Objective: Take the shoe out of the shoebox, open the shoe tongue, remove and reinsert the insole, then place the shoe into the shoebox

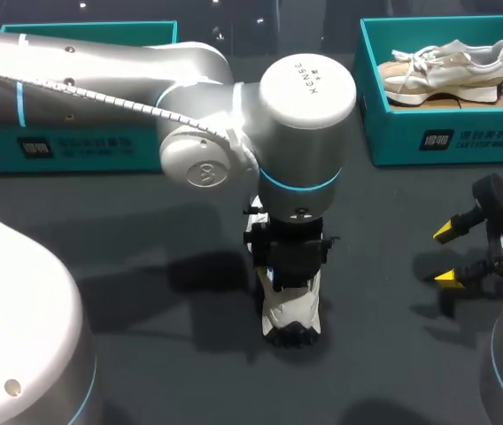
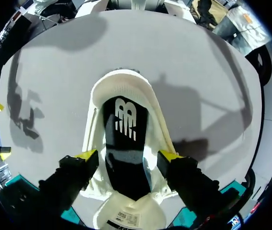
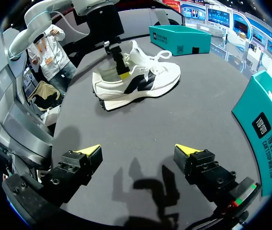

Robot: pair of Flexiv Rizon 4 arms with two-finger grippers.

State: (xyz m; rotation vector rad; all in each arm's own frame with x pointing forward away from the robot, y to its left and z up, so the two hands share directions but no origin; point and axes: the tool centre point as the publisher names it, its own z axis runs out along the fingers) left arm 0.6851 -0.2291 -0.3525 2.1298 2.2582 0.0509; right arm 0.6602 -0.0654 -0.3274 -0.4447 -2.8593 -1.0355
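Shoe (image 1: 291, 310): white, on its sole, mid desk (image 1: 145, 354).
Left end effector (image 2: 127, 155): above the shoe, pinching its opening from both sides.
Right end effector (image 1: 446, 252): well right, fingers spread, above desk.

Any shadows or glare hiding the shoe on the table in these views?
Head view: the left arm hides most of the shoe, its shadow on the table alongside. Left wrist view: bright table, shoe opening plainly lit. Right wrist view: the right gripper's shadow falls short of the shoe; no glare.
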